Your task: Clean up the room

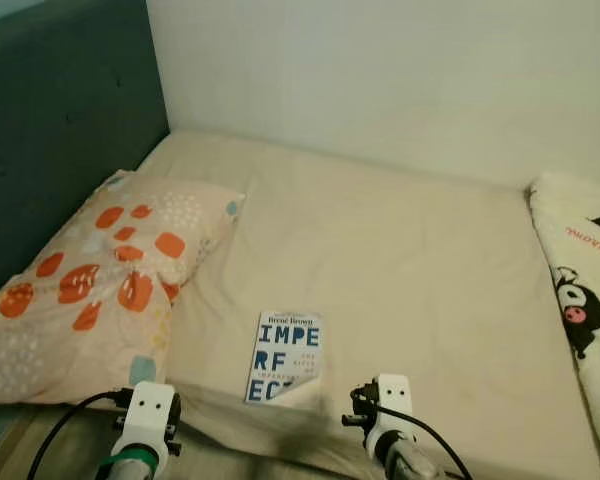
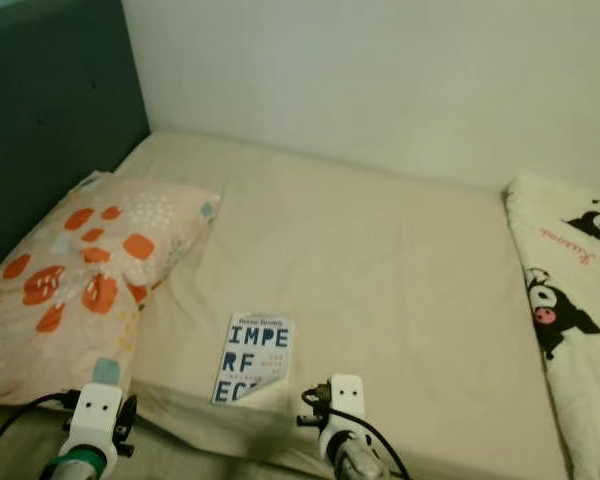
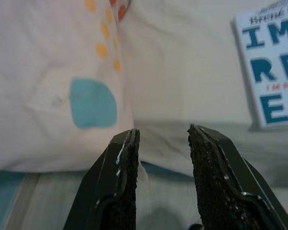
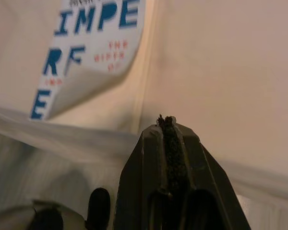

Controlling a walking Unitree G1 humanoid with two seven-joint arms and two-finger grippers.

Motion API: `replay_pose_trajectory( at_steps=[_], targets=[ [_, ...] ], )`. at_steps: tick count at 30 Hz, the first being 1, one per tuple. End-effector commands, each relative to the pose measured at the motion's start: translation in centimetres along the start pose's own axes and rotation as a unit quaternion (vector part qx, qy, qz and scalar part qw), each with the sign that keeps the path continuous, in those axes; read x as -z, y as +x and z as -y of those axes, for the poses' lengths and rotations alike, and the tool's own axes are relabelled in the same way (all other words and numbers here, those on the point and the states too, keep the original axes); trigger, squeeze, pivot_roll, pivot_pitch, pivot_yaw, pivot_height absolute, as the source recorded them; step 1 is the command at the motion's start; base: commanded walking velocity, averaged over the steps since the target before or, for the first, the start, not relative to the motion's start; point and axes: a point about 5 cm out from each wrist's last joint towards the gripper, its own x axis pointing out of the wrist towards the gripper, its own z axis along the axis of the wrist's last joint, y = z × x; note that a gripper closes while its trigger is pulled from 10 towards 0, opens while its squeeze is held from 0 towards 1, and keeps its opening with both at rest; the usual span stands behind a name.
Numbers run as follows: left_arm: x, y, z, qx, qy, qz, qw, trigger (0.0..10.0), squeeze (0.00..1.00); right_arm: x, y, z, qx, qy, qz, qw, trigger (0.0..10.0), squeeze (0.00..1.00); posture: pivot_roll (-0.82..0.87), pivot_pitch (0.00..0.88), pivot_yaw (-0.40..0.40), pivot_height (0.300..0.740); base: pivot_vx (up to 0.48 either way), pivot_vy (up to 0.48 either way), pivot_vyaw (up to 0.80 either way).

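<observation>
White paperback book with blue lettering [image 1: 286,358] on beige bed sheet [image 1: 420,270], corner apparently curled, orange-spotted pillow [image 1: 100,280] beside it, left gripper [image 3: 162,143] parted and empty, right gripper [image 4: 166,127] closed, empty.

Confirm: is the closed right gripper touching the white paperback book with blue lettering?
Apart. In the right wrist view, bare beige sheet separates the right gripper from the book.

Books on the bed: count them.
1. The book lies near the bed's front edge, beside the pillow, its lower cover corner curled up. Others may be hidden.
</observation>
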Motion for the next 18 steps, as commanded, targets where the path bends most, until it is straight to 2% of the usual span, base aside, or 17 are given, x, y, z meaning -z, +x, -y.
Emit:
replay_pose_trajectory(
  at_steps=[1, 10, 12, 15, 18],
  targets=[
    [0.6, -0.3, 0.2, 0.003, 0.004, -0.011, 1.0, 10.0, 0.0, 0.8, -0.3, 0.3, 0.005, 0.007, -0.014, 1.0, 10.0, 0.0, 0.08, 0.036, 0.0, 0.625, 0.0, 0.0, 0.0],
    [0.5, -0.4, 0.2, 0.002, 0.007, -0.011, 1.0, 10.0, 0.0, 0.1, -0.1, -0.1, -0.003, 0.016, 0.001, 1.0, 10.0, 0.0, 0.08, 0.039, -0.002, 0.6, 0.0, 0.0, 0.0],
    [0.5, -0.4, 0.1, 0.0, 0.009, -0.009, 1.0, 10.0, 0.0, -1.4, 0.4, -0.9, -0.025, 0.044, 0.042, 0.998, 10.0, 0.0, 0.08, 0.041, -0.004, 0.6, 0.0, 0.0, 0.0],
    [0.5, -0.5, 0.1, -0.001, 0.01, -0.006, 1.0, 10.0, 0.0, -2.5, 0.6, -1.4, -0.039, 0.066, 0.07, 0.995, 10.0, 0.0, 0.08, 0.042, -0.007, 0.6, 0.0, 0.0, 0.0],
    [0.7, -0.8, -0.1, -0.006, 0.009, -0.002, 1.0, 10.0, 0.0, -5.7, 1.1, -2.9, -0.089, 0.114, 0.142, 0.979, 10.0, 0.0, 0.09, 0.045, -0.016, 0.6, 0.0, 0.0, 0.0]
  ],
)
